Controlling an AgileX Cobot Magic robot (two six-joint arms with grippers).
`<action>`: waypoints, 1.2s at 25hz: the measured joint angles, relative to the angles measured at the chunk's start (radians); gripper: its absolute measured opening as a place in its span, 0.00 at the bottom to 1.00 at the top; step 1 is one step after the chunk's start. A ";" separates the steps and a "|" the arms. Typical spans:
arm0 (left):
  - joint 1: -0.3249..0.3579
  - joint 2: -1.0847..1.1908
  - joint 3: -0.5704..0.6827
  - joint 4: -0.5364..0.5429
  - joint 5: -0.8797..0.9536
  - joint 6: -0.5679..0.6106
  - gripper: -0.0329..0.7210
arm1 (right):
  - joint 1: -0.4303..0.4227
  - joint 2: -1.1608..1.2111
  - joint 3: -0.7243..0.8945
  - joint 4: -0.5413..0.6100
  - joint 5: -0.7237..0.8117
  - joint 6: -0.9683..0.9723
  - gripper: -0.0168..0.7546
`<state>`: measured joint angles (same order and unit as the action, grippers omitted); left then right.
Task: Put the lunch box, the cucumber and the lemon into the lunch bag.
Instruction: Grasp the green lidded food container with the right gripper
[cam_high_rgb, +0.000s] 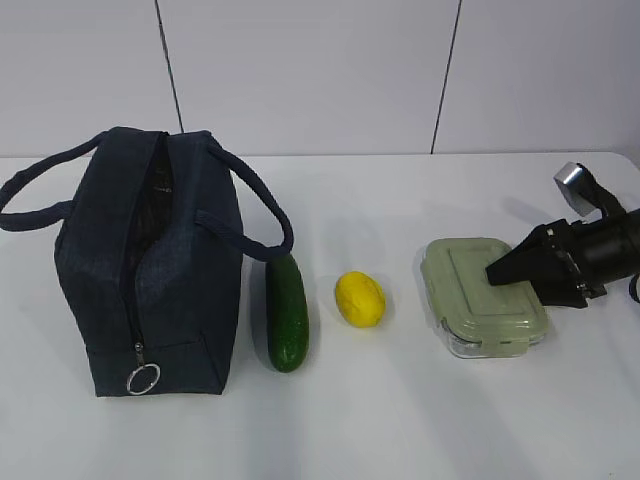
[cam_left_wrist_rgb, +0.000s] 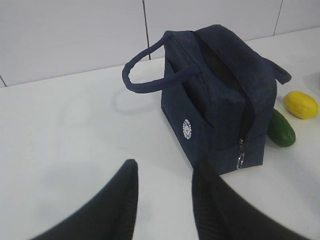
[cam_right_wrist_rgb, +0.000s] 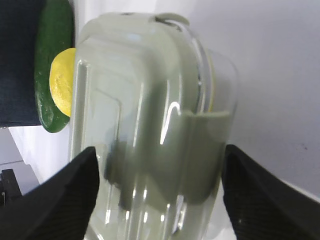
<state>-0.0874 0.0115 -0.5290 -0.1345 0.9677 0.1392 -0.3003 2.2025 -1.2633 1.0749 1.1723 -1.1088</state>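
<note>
Two grippers show; the right gripper (cam_right_wrist_rgb: 160, 195) reaches in from the right edge of the table (cam_high_rgb: 400, 420), its jaws spread wide at the right side of the lunch box (cam_high_rgb: 485, 296), one finger (cam_right_wrist_rgb: 65, 195) over the lid and the other beside the right wall; whether the pads press the box I cannot tell; the box rests flat on the table. The left gripper (cam_left_wrist_rgb: 162, 200) hangs part-open over bare table, holding nothing, near the lunch bag (cam_high_rgb: 150, 270). The cucumber (cam_high_rgb: 287, 312) lies just beside the bag; the lemon (cam_high_rgb: 360, 298) sits between cucumber and box.
</note>
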 joint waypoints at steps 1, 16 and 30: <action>0.000 0.000 0.000 0.000 0.000 0.000 0.39 | 0.000 0.000 0.000 0.000 0.000 0.000 0.74; 0.000 0.000 0.000 0.000 0.000 0.000 0.39 | 0.000 0.000 -0.011 -0.017 0.000 0.104 0.74; 0.000 0.000 0.000 0.000 0.000 0.000 0.39 | 0.000 0.000 -0.019 -0.017 0.000 0.161 0.74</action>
<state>-0.0874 0.0115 -0.5290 -0.1345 0.9677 0.1392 -0.3003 2.2025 -1.2822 1.0578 1.1723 -0.9475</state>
